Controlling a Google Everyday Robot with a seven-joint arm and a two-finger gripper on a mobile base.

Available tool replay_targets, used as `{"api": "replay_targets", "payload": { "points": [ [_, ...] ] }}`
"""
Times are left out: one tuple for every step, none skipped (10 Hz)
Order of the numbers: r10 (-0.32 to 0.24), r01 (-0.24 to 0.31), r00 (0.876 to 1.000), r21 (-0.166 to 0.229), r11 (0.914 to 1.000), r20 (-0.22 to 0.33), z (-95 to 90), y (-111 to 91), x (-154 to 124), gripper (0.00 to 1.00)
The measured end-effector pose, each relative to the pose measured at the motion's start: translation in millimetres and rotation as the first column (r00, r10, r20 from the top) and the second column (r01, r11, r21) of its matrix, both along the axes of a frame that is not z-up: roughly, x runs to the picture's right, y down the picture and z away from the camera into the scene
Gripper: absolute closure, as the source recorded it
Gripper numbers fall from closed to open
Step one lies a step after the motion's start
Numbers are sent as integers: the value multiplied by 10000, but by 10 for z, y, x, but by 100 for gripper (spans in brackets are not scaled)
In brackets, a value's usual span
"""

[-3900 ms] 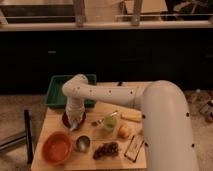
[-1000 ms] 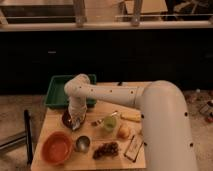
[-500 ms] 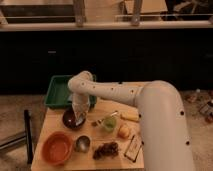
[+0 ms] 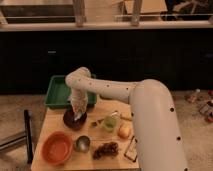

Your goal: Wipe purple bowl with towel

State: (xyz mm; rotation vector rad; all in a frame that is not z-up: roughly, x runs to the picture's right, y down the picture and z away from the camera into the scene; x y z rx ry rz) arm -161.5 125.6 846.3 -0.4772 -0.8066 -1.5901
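The purple bowl (image 4: 73, 122) stands on the left part of the wooden table (image 4: 51, 119), in front of the green tray. My gripper (image 4: 77, 114) reaches down from the white arm into the bowl's right side. It is shut on a pale towel (image 4: 78, 104), which hangs from it and touches the inside of the bowl. The towel and gripper hide part of the bowl's rim.
A green tray (image 4: 58, 93) sits behind the bowl. An orange bowl (image 4: 57, 148), a small metal bowl (image 4: 82, 144), a green cup (image 4: 109, 123), a yellow fruit (image 4: 124, 131), grapes (image 4: 105, 149) and a packet (image 4: 131, 149) stand on the table. A dark post (image 4: 28, 134) stands at the left.
The gripper with the towel has shifted slightly right and back over the purple bowl, and the arm's bend has swung up towards the tray. The other objects have not moved.
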Motion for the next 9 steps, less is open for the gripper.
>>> {"api": "replay_targets", "payload": {
  "points": [
    [-122,121,9998,66,9999,154,-14,-18,-83,95],
    [-215,210,9991,144,9997,361,-40,-38,-165,95],
    [-284,272,9978,221,9994,600,-66,-52,-225,95],
    [-347,322,9954,285,9991,897,-108,-51,-288,95],
    [-453,411,9904,346,9986,1309,-188,-14,-360,95],
    [-498,446,9873,378,9983,1506,-240,18,-380,95],
    [-559,496,9829,405,9980,1752,-317,69,-400,95],
    [-606,538,9792,403,9977,1938,-387,128,-404,95],
    [-635,566,9761,388,9976,2080,-448,184,-402,95]
  ]
}}
